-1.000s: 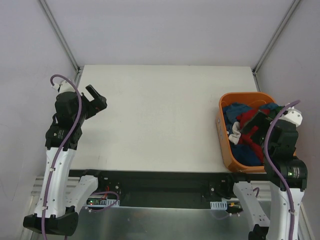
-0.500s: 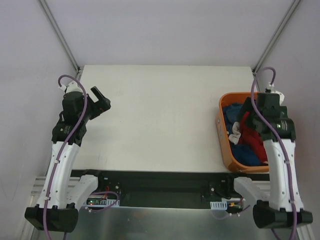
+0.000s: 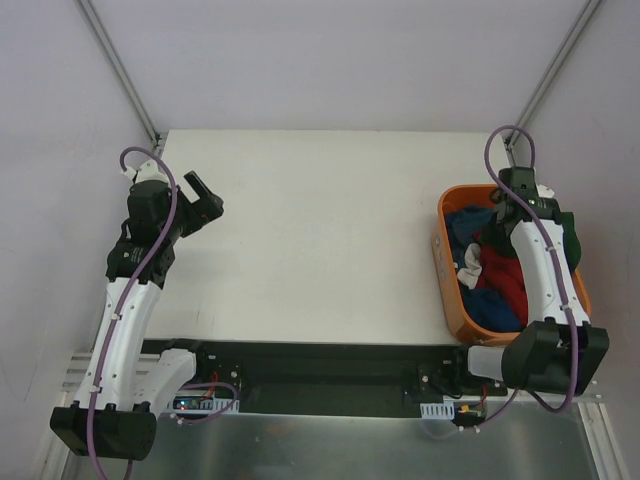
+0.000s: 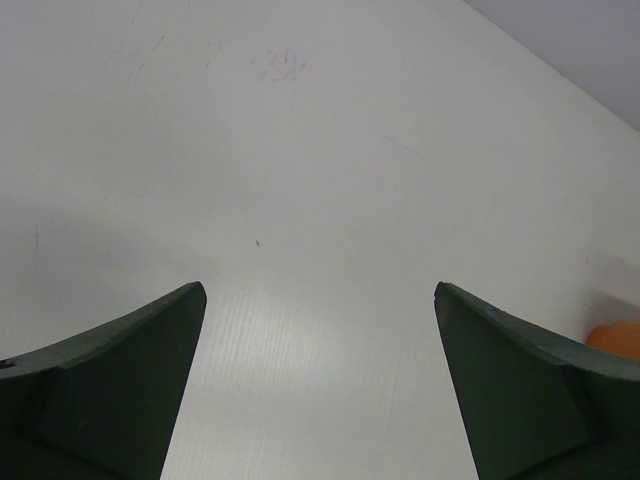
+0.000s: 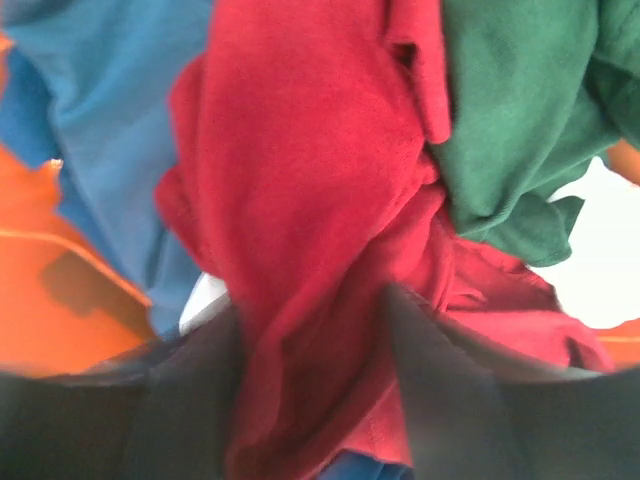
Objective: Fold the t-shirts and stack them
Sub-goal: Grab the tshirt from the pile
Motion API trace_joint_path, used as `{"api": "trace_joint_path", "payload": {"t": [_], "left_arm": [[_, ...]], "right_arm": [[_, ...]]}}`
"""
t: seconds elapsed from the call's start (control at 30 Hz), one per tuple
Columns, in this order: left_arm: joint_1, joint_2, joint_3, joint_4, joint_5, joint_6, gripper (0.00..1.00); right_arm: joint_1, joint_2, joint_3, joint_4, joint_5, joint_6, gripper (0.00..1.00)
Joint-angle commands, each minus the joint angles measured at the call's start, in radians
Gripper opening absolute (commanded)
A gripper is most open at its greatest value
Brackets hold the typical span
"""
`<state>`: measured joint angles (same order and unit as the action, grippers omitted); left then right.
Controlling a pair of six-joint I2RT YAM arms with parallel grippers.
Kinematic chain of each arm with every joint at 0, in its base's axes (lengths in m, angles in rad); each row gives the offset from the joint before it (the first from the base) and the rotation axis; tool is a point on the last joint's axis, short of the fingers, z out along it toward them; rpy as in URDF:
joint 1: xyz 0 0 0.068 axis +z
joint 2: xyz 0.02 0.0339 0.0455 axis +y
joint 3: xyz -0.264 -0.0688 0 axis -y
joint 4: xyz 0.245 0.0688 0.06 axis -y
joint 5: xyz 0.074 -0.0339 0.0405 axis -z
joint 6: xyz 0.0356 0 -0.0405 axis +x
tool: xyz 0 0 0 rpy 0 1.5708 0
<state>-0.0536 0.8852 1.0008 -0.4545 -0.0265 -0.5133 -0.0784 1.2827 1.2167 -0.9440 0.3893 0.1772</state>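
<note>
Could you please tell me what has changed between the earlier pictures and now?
The right arm turned above the basket, and the right gripper came down with fingers either side of a fold of the dark red shirt; whether it grips is unclear. The left gripper barely shifted and stays open over the table. The basket has not moved.

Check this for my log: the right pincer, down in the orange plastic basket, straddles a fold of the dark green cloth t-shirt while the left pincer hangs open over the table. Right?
Wrong colour: the right pincer straddles the dark red cloth t-shirt, as the right wrist view shows; the dark green one lies beside it. The rest stands.
</note>
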Motion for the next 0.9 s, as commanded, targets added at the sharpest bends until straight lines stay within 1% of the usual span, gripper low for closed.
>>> {"api": "trace_joint_path", "payload": {"t": [0.0,0.03,0.07,0.2,0.27,0.3,0.33,0.4,0.47,0.53,0.57,0.73,0.83,0.87], "left_arm": [[-0.011,0.006,0.001,0.030,0.008,-0.001,1.00],[-0.011,0.008,0.001,0.030,0.008,-0.002,0.99],[-0.011,0.005,0.001,0.030,0.010,-0.004,0.99],[-0.011,0.004,0.002,0.030,0.025,-0.016,1.00],[-0.011,0.008,0.006,0.028,0.025,-0.017,0.99],[-0.011,0.008,0.007,0.028,0.049,-0.017,0.99],[-0.011,0.009,0.009,0.030,0.053,-0.019,0.99],[-0.011,0.006,0.005,0.030,0.057,-0.022,0.99],[-0.011,0.001,0.002,0.030,0.059,-0.027,0.99],[-0.011,-0.002,0.004,0.030,0.062,-0.028,0.99],[-0.011,-0.006,0.005,0.028,0.062,-0.028,0.99],[-0.011,-0.022,0.006,0.028,0.068,-0.028,0.99],[-0.011,-0.034,0.005,0.030,0.066,-0.028,0.99],[-0.011,-0.041,0.005,0.030,0.066,-0.031,0.99]], "right_arm": [[-0.030,-0.026,-0.034,0.040,0.026,0.045,0.32],[-0.037,-0.037,-0.040,0.051,0.023,0.047,0.22],[-0.037,-0.067,-0.046,0.074,0.013,0.045,0.01],[-0.037,-0.147,-0.040,0.103,-0.020,0.033,0.01],[-0.037,-0.187,0.016,0.105,-0.045,0.010,0.01],[-0.037,-0.197,0.041,0.105,-0.056,-0.001,0.01],[-0.037,-0.207,0.105,0.105,-0.072,-0.022,0.01],[-0.037,-0.230,0.173,0.123,-0.131,-0.051,0.01],[-0.037,-0.238,0.275,0.143,-0.199,-0.076,0.01],[-0.037,-0.238,0.340,0.157,-0.236,-0.087,0.01],[-0.037,-0.232,0.409,0.171,-0.262,-0.100,0.01],[-0.037,-0.210,0.561,0.218,-0.291,-0.104,0.01],[-0.037,-0.198,0.629,0.287,-0.361,-0.081,0.01],[-0.037,-0.192,0.641,0.350,-0.438,-0.068,0.01]]}}
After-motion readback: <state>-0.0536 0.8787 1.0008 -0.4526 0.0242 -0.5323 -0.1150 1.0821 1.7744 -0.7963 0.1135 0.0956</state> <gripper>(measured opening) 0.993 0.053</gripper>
